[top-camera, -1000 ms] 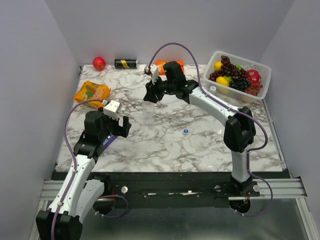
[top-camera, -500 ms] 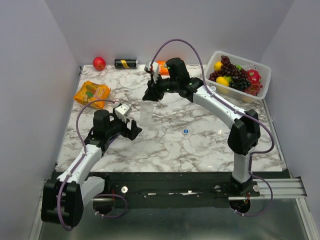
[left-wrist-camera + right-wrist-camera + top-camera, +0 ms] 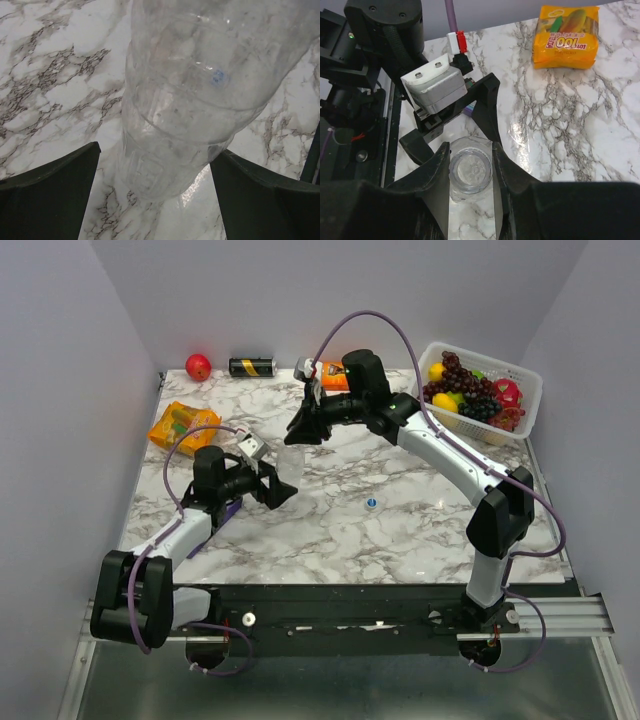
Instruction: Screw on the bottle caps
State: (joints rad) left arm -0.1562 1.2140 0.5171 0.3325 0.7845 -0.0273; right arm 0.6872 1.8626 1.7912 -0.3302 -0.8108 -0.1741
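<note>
A clear bottle [image 3: 290,462] is held upright above the marble table [image 3: 420,530], its mouth open and uncapped. My right gripper [image 3: 302,428] is shut on its neck from above. The right wrist view shows the open mouth [image 3: 470,171] between the two fingers [image 3: 432,185]. My left gripper [image 3: 283,485] is open and straddles the bottle's lower body [image 3: 185,100], with fingers [image 3: 50,197] on both sides and a gap on the left. A small blue cap [image 3: 371,503] lies on the table to the right of the bottle. The whitish cap and the second bottle are hidden.
A white basket [image 3: 528,390] of fruit stands at the back right. An orange snack bag [image 3: 183,427] lies at the left and also shows in the right wrist view [image 3: 566,36]. A black-and-yellow can [image 3: 252,366] and a red apple [image 3: 198,366] sit along the back edge.
My left arm has reached right and forward, bringing its open fingers around the bottle's lower body. My right gripper has kept hold of the bottle's neck and moved upward.
</note>
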